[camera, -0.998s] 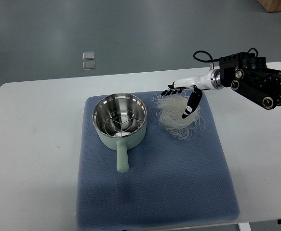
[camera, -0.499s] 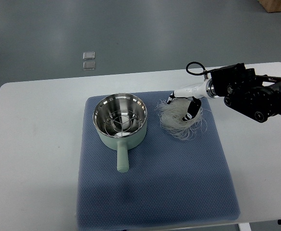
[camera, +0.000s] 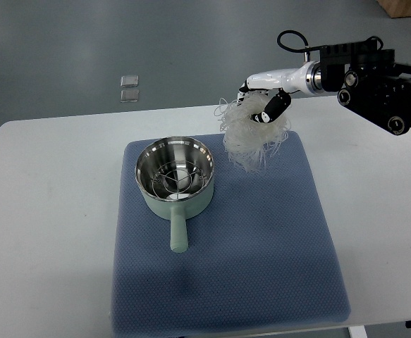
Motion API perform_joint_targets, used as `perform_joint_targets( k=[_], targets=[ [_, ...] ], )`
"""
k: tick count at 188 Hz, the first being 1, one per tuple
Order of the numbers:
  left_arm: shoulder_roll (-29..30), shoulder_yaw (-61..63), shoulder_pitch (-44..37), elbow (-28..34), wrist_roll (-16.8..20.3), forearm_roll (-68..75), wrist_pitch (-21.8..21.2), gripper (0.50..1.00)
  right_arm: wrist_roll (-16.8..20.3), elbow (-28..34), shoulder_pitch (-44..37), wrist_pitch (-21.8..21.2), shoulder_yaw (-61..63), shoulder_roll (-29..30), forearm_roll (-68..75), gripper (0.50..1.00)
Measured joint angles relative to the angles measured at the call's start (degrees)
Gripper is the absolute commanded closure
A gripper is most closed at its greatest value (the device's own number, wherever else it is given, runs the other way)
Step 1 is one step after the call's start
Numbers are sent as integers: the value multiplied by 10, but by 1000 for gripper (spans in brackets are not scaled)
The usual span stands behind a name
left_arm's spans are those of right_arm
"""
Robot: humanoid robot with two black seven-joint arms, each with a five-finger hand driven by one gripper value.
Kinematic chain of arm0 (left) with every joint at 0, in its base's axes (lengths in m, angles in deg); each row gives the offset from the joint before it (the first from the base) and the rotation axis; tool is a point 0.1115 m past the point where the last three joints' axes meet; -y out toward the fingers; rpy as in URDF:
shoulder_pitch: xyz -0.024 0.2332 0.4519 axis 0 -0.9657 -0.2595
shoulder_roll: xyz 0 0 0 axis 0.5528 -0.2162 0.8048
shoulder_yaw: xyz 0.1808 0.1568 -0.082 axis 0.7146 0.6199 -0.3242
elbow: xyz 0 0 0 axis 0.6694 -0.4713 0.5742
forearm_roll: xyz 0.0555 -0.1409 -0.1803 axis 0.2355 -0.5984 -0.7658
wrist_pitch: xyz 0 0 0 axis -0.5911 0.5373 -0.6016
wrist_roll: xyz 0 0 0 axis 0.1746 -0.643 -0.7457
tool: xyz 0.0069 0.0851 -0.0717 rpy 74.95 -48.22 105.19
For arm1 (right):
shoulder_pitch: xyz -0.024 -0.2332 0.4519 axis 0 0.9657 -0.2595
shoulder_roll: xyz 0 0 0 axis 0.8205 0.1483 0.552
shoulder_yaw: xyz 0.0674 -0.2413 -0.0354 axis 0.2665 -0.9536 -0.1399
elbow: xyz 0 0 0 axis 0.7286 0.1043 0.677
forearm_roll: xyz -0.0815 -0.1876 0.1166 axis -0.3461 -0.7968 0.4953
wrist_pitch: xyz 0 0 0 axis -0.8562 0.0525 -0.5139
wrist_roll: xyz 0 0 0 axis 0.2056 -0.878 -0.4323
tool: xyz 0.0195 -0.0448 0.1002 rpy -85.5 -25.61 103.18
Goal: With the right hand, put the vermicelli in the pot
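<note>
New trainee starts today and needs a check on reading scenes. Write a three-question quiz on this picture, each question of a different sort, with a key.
1. True or false: the vermicelli lies inside the pot.
2. Multiple choice: what does the right hand hold? A) the pot's handle B) the vermicelli C) nothing
3. Fill in: the pot stands on a blue ____ spread over the white table.

Key
1. False: the bundle hangs from the right hand, to the right of the pot; the pot shows only a wire rack inside.
2. B
3. mat
</note>
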Motion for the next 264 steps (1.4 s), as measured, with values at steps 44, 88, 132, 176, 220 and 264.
perform_joint_targets(
  k=[44, 88, 132, 176, 220, 264],
  targets=[
    [0, 0, 0, 0, 0, 0, 0, 500, -1, 34, -47, -33, 35, 5, 8, 1000],
    [0, -1, 0, 0, 0, 0, 0, 500, -1, 66, -69, -34, 36, 52, 9, 1000],
    [0, -2, 0, 1, 0, 0, 0, 500, 2, 64, -62, -29, 28, 112, 5, 1000],
    [0, -2, 1, 2, 0, 0, 0, 500, 0, 61, -35, -27, 27, 115, 9, 599],
    [0, -2, 1, 1, 1, 1, 0, 500, -1, 61, -29, -23, 48, 79, 13, 599],
    [0, -2, 2, 0, 0, 1, 0, 500, 3, 61, 19, -21, 129, 15, 85, 603]
  ],
)
